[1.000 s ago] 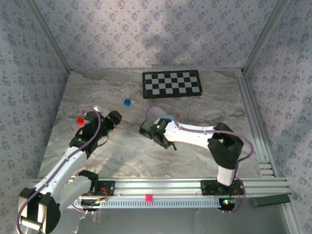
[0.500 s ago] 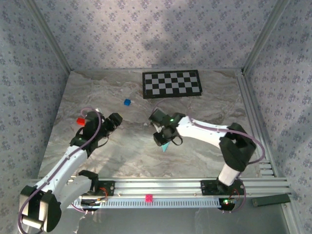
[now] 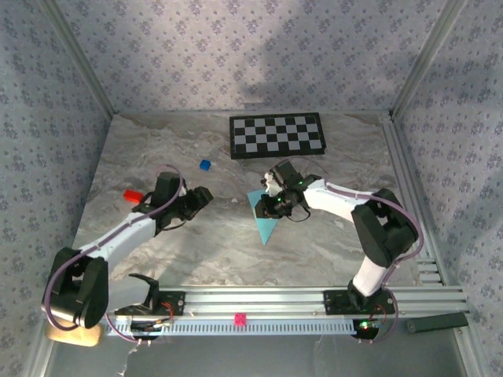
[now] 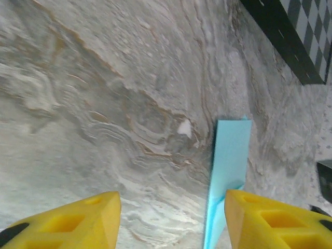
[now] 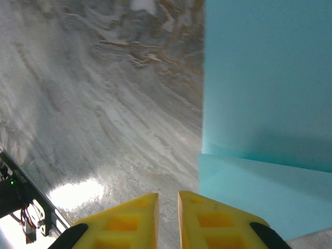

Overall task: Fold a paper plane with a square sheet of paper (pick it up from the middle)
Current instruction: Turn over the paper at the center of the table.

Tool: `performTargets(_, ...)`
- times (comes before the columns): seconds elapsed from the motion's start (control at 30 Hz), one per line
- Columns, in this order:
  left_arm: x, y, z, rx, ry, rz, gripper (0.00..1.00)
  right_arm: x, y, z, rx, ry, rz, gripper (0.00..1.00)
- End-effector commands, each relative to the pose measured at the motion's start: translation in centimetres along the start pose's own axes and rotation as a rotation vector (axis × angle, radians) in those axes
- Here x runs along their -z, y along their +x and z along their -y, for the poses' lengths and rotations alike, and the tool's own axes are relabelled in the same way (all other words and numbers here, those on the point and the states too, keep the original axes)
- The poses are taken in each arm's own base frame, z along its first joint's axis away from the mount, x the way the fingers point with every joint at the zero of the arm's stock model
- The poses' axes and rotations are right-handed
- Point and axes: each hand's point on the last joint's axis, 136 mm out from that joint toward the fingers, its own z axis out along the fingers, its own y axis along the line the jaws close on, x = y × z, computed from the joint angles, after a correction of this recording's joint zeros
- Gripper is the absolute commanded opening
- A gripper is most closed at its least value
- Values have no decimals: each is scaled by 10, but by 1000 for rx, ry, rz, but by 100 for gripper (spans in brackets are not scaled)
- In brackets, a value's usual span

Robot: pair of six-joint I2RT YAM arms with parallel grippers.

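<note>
On the marble table (image 3: 157, 141), we see a small red block (image 3: 132, 195) lying at the far left, close behind the left arm. The left claw (image 3: 203, 194) reaches toward the middle of the table. In its wrist camera its two yellow fingers (image 4: 72, 223) stand wide apart with bare marble between them. Beyond the claw, toward the back wall, sits a tiny blue cube (image 3: 205, 165), well apart from everything else.

At the center lies the paper plane (image 3: 263, 224), a light-blue folded sheet flat on the table, its broad end toward the back and its point toward the arms' bases. From the left wrist it appears as a narrow blue strip (image 4: 228, 155) just beside the right-hand finger.

The right claw (image 3: 271, 208) hovers at the plane's broad end, over its left edge. In its wrist camera its fingers (image 5: 129, 220) are drawn almost together, with only a thin slit of marble between them and nothing in it. One finger overlaps a folded layer of the paper (image 5: 264, 78); we cannot tell whether it touches. A black-and-white checkerboard (image 3: 277, 135) lies at the back.
</note>
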Motion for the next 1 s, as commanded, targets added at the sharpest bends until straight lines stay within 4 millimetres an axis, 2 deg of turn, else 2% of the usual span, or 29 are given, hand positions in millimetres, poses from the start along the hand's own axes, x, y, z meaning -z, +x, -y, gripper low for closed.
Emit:
performTargets(0.0, -4, 1, 29, -51, 67, -25, 50, -19, 17, 26, -132, 44, -76, 16)
performTargets(0.1, -11, 7, 32, -56, 68, -52, 43, -28, 25, 31, -169, 28, -89, 16)
performTargets(0.27, -19, 12, 34, -56, 72, -80, 42, -34, 38, 34, -244, 23, -93, 16)
performTargets(0.43, -27, 14, 40, -45, 91, -101, 40, -37, 41, 39, -379, 20, -35, 17)
performTargets(0.5, -34, 17, 46, -34, 120, -126, 31, -41, 40, 31, -423, -18, -13, 17)
performTargets(0.6, -46, 22, 56, -40, 151, -166, 24, -43, 37, 2, -438, -120, 37, 17)
performTargets(0.67, -53, 26, 62, -59, 154, -190, 22, -35, 32, -16, -401, -149, 83, 19)
performTargets(0.77, -62, 32, 69, -77, 154, -223, 21, -9, 20, -21, -318, -131, 172, 20)
performTargets(0.97, -85, 49, 77, -101, 144, -314, 19, 39, 13, 28, -304, 3, 297, 20)
